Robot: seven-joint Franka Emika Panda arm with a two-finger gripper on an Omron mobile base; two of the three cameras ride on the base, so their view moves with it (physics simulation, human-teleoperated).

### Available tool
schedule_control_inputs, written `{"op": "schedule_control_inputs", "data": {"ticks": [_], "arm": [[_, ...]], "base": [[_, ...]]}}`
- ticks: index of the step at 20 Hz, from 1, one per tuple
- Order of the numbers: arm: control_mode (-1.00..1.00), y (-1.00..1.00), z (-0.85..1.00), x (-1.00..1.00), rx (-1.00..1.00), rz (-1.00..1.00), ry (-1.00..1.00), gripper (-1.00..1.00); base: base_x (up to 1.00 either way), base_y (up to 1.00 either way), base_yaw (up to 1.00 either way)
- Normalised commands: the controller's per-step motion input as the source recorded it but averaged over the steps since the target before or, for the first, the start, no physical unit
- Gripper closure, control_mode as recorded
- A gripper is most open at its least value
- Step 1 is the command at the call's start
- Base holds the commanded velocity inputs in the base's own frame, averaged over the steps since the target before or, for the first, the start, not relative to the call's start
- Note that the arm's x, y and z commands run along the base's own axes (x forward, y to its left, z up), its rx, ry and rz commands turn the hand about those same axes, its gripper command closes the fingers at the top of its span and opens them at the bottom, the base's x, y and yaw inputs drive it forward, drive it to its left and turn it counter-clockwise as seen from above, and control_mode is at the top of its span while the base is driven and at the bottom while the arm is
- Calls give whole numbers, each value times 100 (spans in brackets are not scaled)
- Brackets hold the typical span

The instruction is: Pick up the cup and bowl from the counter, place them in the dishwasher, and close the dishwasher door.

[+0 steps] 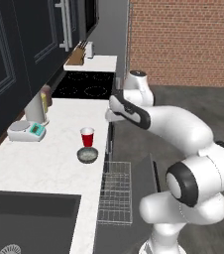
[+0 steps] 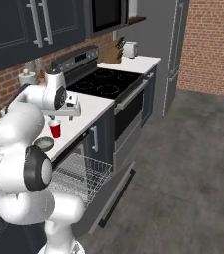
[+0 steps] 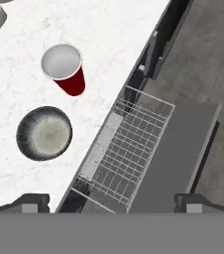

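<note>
The long white counter runs along the left, and below its front edge the dishwasher stands open, its door folded partway down and the wire rack slid out over it. The white arm reaches high above that front edge, gripper released, fingers spread wide with nothing between them. Close to the counter's front edge sits the grey bowl, and just behind it, nearly touching, the upright red cup.
</note>
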Motion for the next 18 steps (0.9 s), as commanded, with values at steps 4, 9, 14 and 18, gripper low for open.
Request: {"op": "schedule_control_inputs", "data": {"ticks": [4, 9, 14, 18], "arm": [[-100, 74, -38, 80, 1, -2, 0, -100], [-100, 43, -63, 67, 3, -2, 1, -100], [-100, 26, -77, 54, 0, 0, 0, -100], [-100, 13, -61, 43, 0, 0, 1, -100]], "base": [[0, 0, 0], [0, 0, 0], [0, 0, 0], [0, 0, 0]]}}
